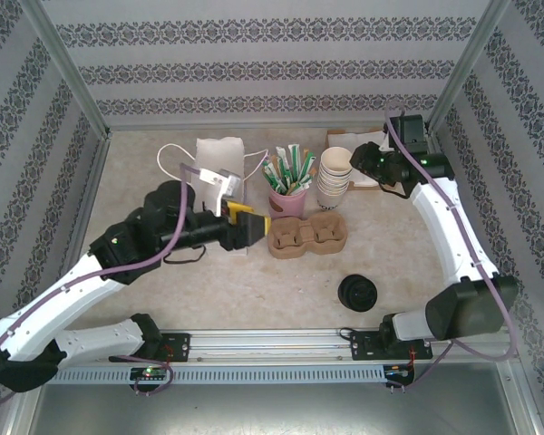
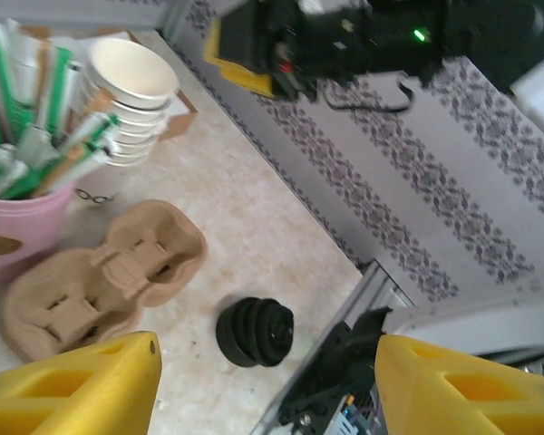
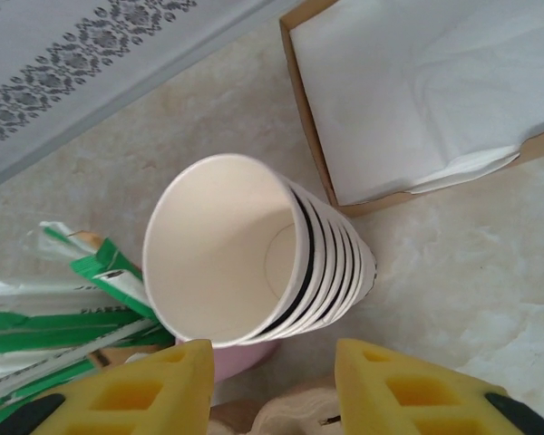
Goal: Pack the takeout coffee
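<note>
The takeout coffee is out of view. My left gripper (image 1: 252, 227) (image 2: 265, 362) stands open with nothing between its yellow fingers, close to the left end of the brown pulp cup carrier (image 1: 306, 237) (image 2: 100, 281). Beyond its fingers a stack of loose black lids (image 2: 254, 331) (image 1: 359, 294) lies on the table. My right gripper (image 1: 367, 166) (image 3: 272, 362) is open just beside a stack of lidless cream cups (image 3: 254, 254) (image 1: 334, 177) (image 2: 131, 100). The stack is in front of its fingers, not between them.
A pink cup of green sachets (image 1: 287, 195) (image 2: 18, 217) stands behind the carrier. A white paper bag (image 1: 219, 159) stands at the back left. A cardboard box of napkins (image 3: 417, 91) (image 1: 363, 143) lies at the back right. Patterned walls enclose the table.
</note>
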Robot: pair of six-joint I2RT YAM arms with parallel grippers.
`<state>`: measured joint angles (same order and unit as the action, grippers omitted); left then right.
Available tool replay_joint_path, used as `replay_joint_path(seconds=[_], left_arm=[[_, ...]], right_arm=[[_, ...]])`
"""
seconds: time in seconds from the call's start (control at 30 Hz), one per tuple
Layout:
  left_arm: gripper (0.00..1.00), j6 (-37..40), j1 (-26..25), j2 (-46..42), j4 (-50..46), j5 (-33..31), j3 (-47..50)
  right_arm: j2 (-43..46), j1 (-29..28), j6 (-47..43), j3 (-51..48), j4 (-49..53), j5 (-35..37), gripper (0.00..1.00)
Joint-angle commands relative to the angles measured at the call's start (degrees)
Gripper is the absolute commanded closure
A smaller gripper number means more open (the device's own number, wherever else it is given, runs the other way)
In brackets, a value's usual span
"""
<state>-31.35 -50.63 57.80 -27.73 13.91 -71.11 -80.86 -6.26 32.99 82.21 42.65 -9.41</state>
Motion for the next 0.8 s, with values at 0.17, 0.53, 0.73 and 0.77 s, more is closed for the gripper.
replay_joint_path(seconds=[0.17,0.53,0.73,0.77], left_arm=[[0.38,-4.29,-6.12,3.14,6.62,-8.00,2.20],[0.39,-5.27,-6.67,4.55,6.21,-10.85,3.94],[0.39,-5.53,-6.84,5.53,6.62,-11.36,4.22],[0.39,-5.55,-6.85,5.65,6.62,-11.36,4.15]], right_arm=[[-3.90,-1.30,-0.50,2.60,0.39,3.27,0.63],[-7.46,-2.42,-0.08,3.39,-0.59,3.87,0.68],[-7.70,-2.44,0.22,3.10,-1.07,5.37,0.71],[-7.83,-2.42,0.45,3.13,-1.14,5.41,0.71]])
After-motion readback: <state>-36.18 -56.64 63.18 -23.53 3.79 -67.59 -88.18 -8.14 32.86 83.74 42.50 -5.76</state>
